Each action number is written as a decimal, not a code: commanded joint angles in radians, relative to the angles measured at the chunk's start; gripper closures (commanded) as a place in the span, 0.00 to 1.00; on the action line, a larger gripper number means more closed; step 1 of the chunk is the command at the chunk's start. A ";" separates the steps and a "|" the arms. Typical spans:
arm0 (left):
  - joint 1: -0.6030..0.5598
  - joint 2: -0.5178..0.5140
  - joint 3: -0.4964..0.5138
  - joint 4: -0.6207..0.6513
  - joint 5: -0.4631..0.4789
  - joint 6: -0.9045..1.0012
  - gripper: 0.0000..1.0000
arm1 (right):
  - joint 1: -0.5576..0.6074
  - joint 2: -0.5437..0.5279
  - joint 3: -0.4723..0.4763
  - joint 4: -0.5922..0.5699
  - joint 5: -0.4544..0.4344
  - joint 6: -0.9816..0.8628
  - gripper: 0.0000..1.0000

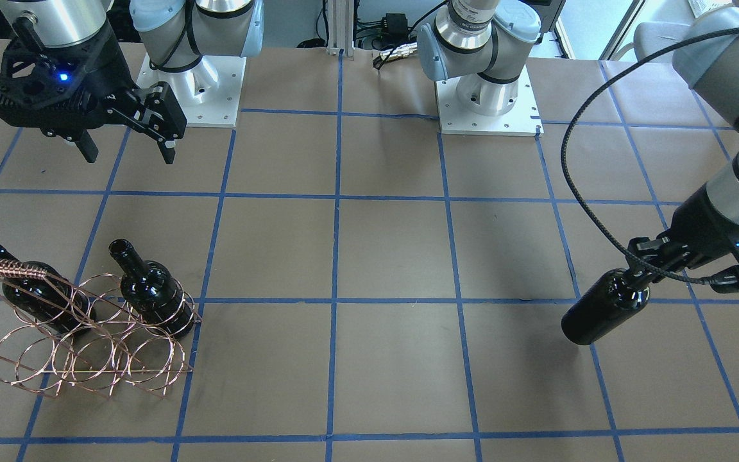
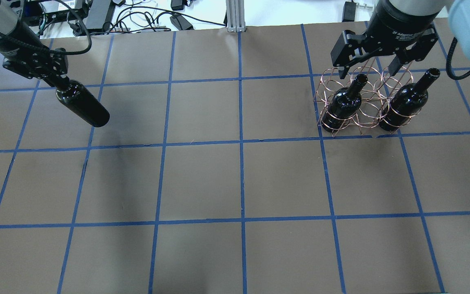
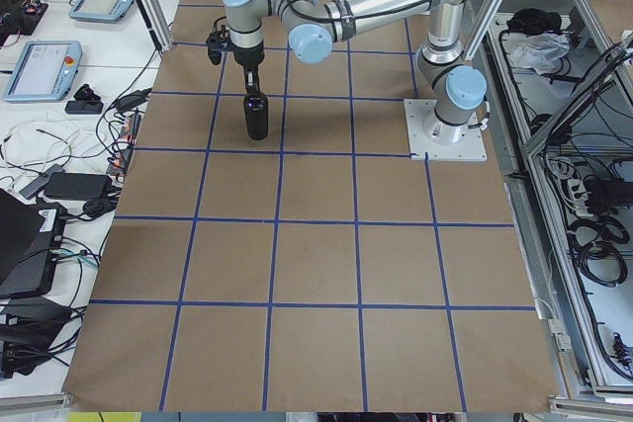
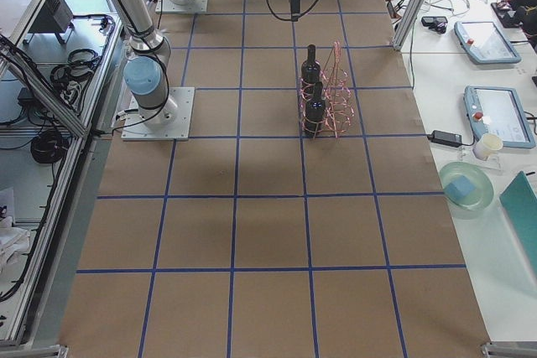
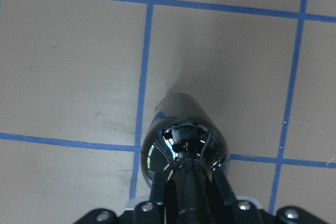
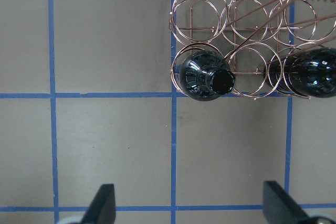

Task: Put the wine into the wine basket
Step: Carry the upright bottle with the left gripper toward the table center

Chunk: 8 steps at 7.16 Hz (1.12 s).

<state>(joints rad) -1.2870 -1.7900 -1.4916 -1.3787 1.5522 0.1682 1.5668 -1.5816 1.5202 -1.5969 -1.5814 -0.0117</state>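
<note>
My left jaws are clamped on the wine (image 2: pixel 82 107) near the left edge of the bench (image 2: pixel 239 183); my right jaws stand apart, raised near the basket (image 1: pixel 90 350).

Bare table (image 1: pixel 395 256) stretches open from the held wine (image 1: pixel 603 308) across to the wine basket (image 1: pixel 87 359). There a bottle (image 1: pixel 151 295) and a second bottle (image 1: pixel 36 292) block two rings, with an open ring between them. The right gripper (image 1: pixel 129 155) hangs raised nearby, fingers spread.

Brown table (image 2: pixel 202 183), blue tape grid (image 2: pixel 242 220)
</note>
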 commanded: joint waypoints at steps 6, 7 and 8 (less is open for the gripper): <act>-0.441 0.162 -0.183 0.006 0.006 -0.471 1.00 | -0.001 0.000 0.000 -0.001 0.001 0.003 0.00; -0.518 0.173 -0.228 0.009 0.008 -0.498 1.00 | -0.001 0.000 0.000 -0.001 0.001 0.003 0.00; -0.561 0.191 -0.252 0.020 0.005 -0.551 1.00 | -0.001 0.000 0.000 -0.001 0.001 0.003 0.00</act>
<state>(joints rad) -1.7803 -1.6175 -1.7092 -1.3676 1.5581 -0.3207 1.5662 -1.5815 1.5202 -1.5982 -1.5802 -0.0092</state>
